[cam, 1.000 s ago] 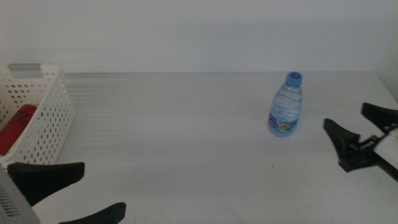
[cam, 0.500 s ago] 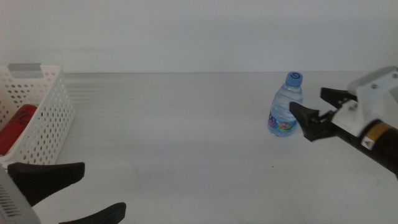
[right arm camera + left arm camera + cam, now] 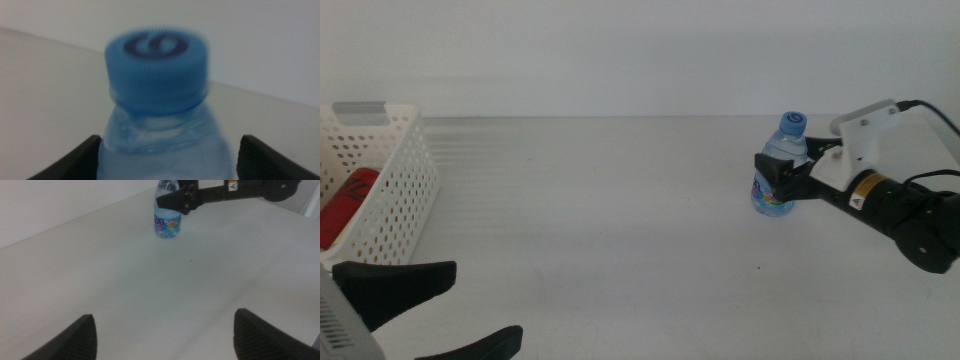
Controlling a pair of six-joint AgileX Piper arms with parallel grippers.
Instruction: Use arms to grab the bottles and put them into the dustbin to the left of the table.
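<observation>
Middle view: the water bottle (image 3: 780, 168) stands upright on the table (image 3: 620, 220), near its far right corner. The right gripper (image 3: 784, 168) has its jaws spread around the bottle's upper body; actual contact cannot be judged. The dustbin (image 3: 390, 190) sits at the left edge with the red can (image 3: 345, 205) inside. The left gripper (image 3: 435, 315) waits by the near left corner.

Left wrist view: its jaws gape wide over bare table, holding nothing.

Right wrist view: the blue cap (image 3: 156, 67) fills the frame, a jaw on either side of the bottle's shoulder.

R arm (image 3: 905, 215): black links w/ white wrist housing, small yellow label, black cable, dark wedge-shaped pincer (image 3: 782, 172).
</observation>
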